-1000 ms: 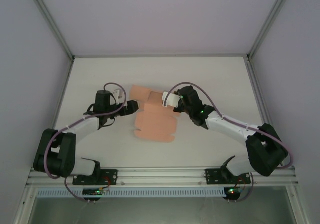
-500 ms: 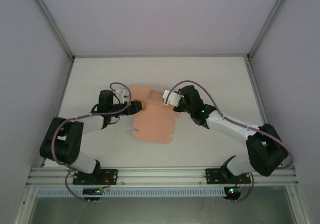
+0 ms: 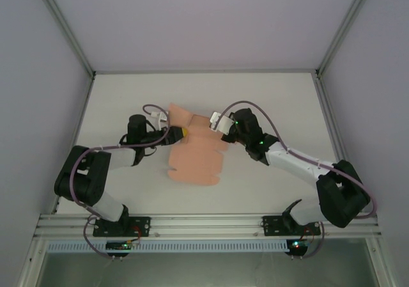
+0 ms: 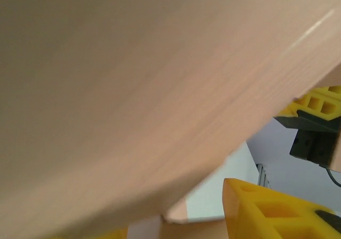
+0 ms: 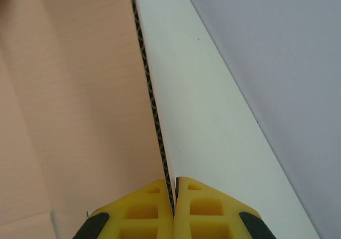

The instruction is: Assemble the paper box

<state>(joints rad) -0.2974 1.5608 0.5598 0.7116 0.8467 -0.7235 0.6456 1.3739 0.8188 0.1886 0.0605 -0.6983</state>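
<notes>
L gripper (image 3: 181,132) moved onto paper box (image 3: 195,162) edge, jaws state unclear; R gripper (image 5: 173,190) jaws pinching box edge.

The paper box (image 3: 195,160) lies on the middle of the table (image 3: 275,101).

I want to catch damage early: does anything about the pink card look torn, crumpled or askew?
Nothing stands out. The salmon-pink die-cut card sheet shows no tear or crumple, and its corrugated edge runs straight into the right gripper, whose fingers are closed on it.
</notes>
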